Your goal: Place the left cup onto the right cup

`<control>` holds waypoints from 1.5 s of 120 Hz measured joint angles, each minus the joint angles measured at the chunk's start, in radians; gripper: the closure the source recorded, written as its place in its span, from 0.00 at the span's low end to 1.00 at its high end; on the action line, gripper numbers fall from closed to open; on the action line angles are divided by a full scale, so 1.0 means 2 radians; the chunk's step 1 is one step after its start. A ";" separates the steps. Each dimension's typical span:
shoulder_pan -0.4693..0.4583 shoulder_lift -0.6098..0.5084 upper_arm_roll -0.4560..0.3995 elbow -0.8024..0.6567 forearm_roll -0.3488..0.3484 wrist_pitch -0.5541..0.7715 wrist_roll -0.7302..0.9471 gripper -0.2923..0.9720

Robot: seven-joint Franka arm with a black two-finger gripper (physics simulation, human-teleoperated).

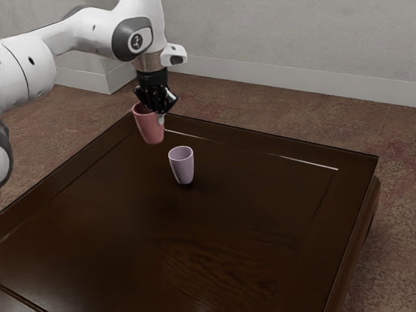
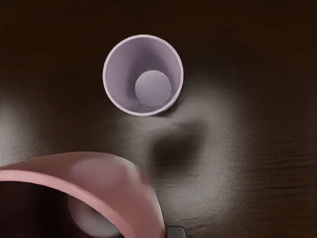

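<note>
In the exterior view the white arm (image 1: 78, 32) comes in from the exterior view's left and points its black tool (image 1: 156, 112) straight down. The tool is clamped on the rim of the pink cup (image 1: 150, 129): one finger shows on the outside of the cup wall on the side facing the lilac cup (image 1: 181, 164), and the other cannot be made out. The pink cup hangs mouth up from the tool, slightly tilted, clear of the counter (image 1: 260, 247). It is up and toward the exterior view's left of the lilac cup, near it but apart. The lilac cup stands upright and open on the dark wooden counter, and nothing lies between the two cups. Around the lilac cup the counter has a raised edge. Past that are a brownish floor (image 1: 390, 136) and a pale wall (image 1: 292, 32) with a white skirting board (image 1: 312, 77).

In the wrist view the lilac cup (image 2: 142, 74) is seen from above, its round bottom showing inside its mouth. The pink cup (image 2: 106, 181) curves large and blurred just under the hand, beside the lilac cup and not over it. A soft dark shadow (image 2: 176, 148) lies on the counter (image 2: 262, 148) between the two cups, close to the lilac cup.
</note>
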 joint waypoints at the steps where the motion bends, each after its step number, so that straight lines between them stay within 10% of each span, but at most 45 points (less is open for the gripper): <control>1: 0.000 0.003 0.000 0.004 0.000 -0.001 0.000 0.85; 76: -0.020 0.162 -0.005 0.186 0.016 -0.034 0.022 0.85; 180: -0.032 0.165 0.015 0.175 0.015 0.008 0.040 0.85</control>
